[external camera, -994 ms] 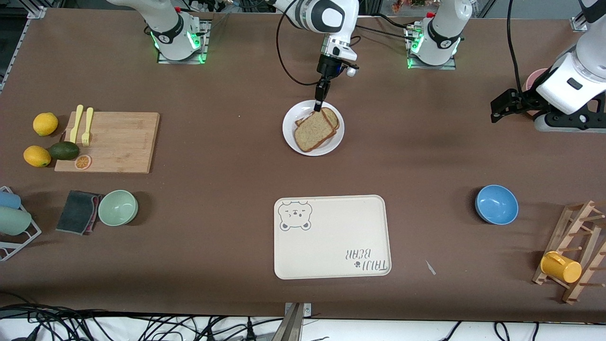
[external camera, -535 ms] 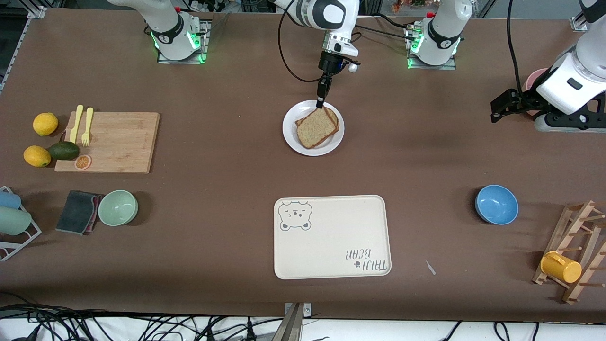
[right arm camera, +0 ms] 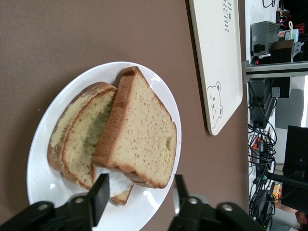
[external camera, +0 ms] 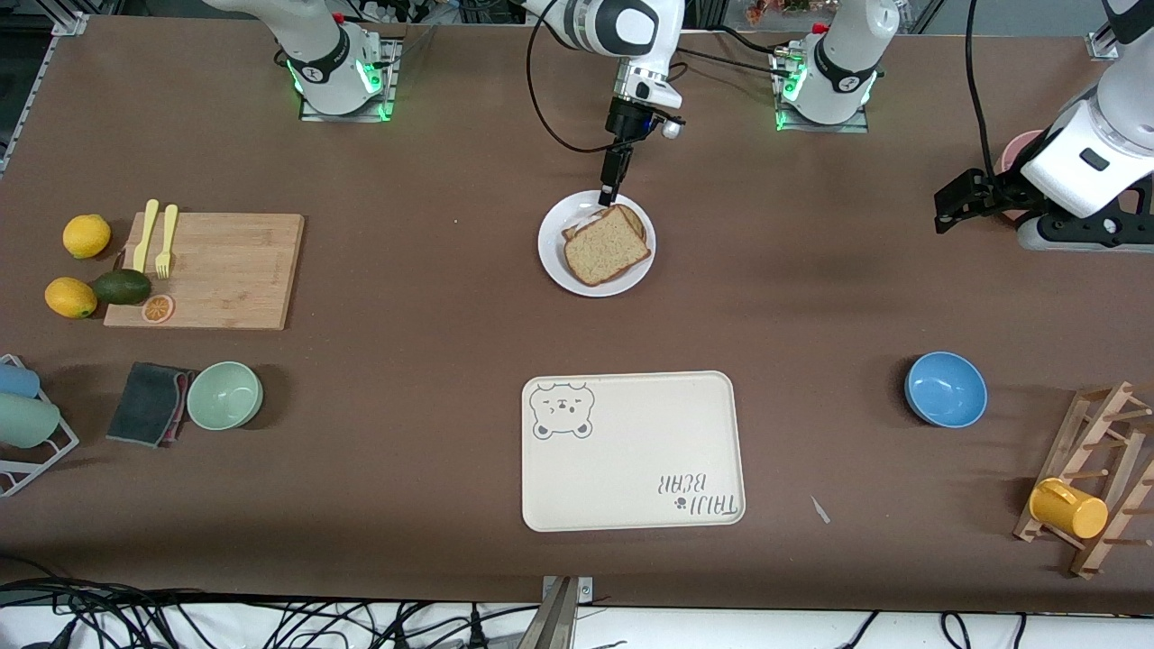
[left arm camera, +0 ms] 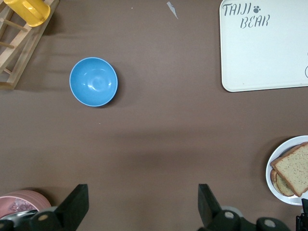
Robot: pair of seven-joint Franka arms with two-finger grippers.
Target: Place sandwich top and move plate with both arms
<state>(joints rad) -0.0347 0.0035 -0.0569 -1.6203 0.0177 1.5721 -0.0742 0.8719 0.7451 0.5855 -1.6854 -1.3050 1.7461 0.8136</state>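
Nearest the front camera you are seeing the bear-printed tray (external camera: 633,451) lying on the counter (external camera: 406,406), with the blue bowl (external camera: 946,388) toward the left arm's end. Farther from the camera, the white plate (external camera: 555,261) is sitting mid-counter, and the sandwich top (external camera: 607,244) is resting on the stacked lower slice (right arm camera: 82,134), slightly askew, nothing gripping it. Your right end effector (external camera: 609,191) is hovering over the plate's farther rim with its fingers parted and free of the bread, while your left end effector (external camera: 957,205) is waiting wide open at the left arm's end, holding nothing.
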